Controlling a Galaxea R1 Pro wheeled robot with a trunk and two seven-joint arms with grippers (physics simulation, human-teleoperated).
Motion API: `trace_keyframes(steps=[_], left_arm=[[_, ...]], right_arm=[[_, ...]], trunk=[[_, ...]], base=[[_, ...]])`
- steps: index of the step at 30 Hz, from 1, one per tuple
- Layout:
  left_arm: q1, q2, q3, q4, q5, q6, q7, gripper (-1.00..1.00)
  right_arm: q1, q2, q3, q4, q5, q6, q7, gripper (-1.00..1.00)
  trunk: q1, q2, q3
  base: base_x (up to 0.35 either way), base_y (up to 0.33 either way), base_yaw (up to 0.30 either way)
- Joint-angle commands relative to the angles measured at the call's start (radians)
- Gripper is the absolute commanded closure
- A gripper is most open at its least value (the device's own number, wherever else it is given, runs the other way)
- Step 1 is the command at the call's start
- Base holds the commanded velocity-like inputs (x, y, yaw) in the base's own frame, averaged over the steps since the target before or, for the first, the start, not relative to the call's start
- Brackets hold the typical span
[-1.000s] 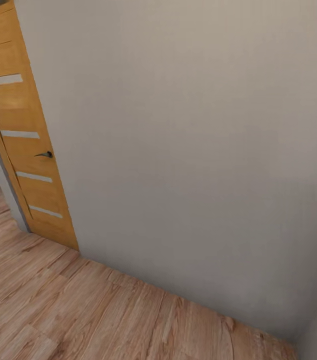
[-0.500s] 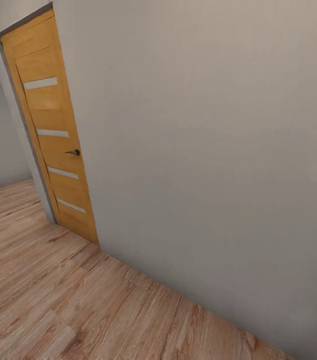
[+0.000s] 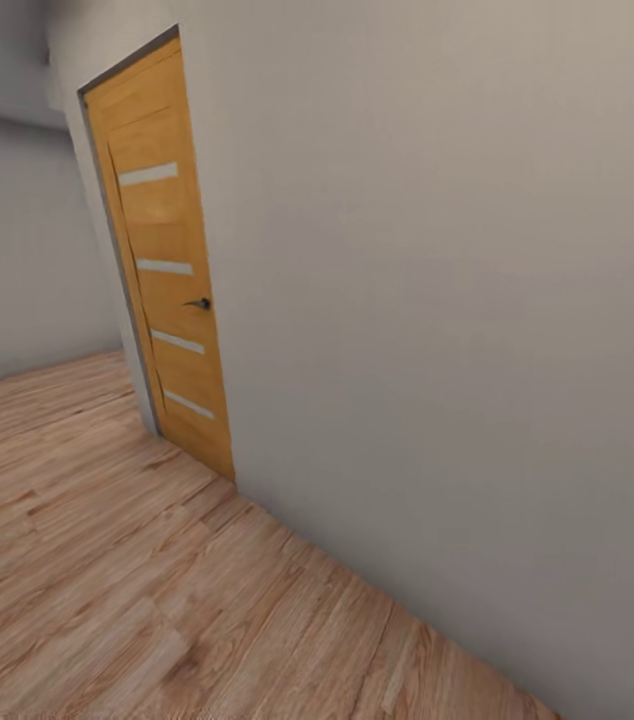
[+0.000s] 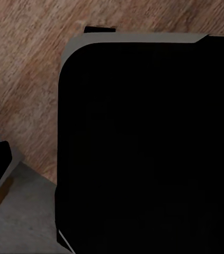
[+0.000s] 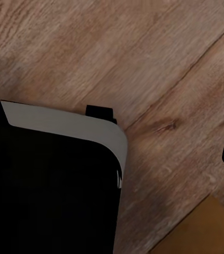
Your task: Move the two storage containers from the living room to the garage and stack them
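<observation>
Neither wrist camera gives a readable look at the fingers: each looks down past a black, grey-edged block of the robot's own body [image 4: 143, 148] onto pale wood-plank flooring [image 5: 159, 63], so whether the left or right jaws are spread or pressed together cannot be told. An orange-brown corner [image 5: 196, 233] at the edge of the right wrist view is too cropped to identify. From the head camera, the robot faces a plain grey-white wall [image 3: 457, 300] that meets the plank floor; in that wall, toward the view's left, a wooden door [image 3: 162, 270] with pale horizontal stripes and a small dark handle [image 3: 198, 303] stands closed. No storage container appears here, so the robot is judged to be in transit. Such open, flat-walled boxes will likely handle as rigid and light yet bulky, best gripped with both arms on opposite rims.
</observation>
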Motion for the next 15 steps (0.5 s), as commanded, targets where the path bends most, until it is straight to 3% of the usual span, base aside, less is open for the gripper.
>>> trace_keyframes(steps=[1, 15], left_arm=[[0.000, 0.000, 0.001, 0.000, 0.006, -0.003, 0.001, -1.00], [0.000, 0.000, 0.001, 0.000, 0.006, -0.003, 0.001, -1.00]], right_arm=[[-0.001, 0.000, 0.009, 0.003, -0.008, -0.006, -0.001, -1.00], [-0.001, 0.001, 0.009, 0.003, -0.008, -0.004, -0.001, -1.00]], trunk=[[0.000, -0.001, 0.000], [0.000, -0.001, 0.007]], base=[[0.000, 0.000, 0.274], [0.000, 0.000, 0.274]])
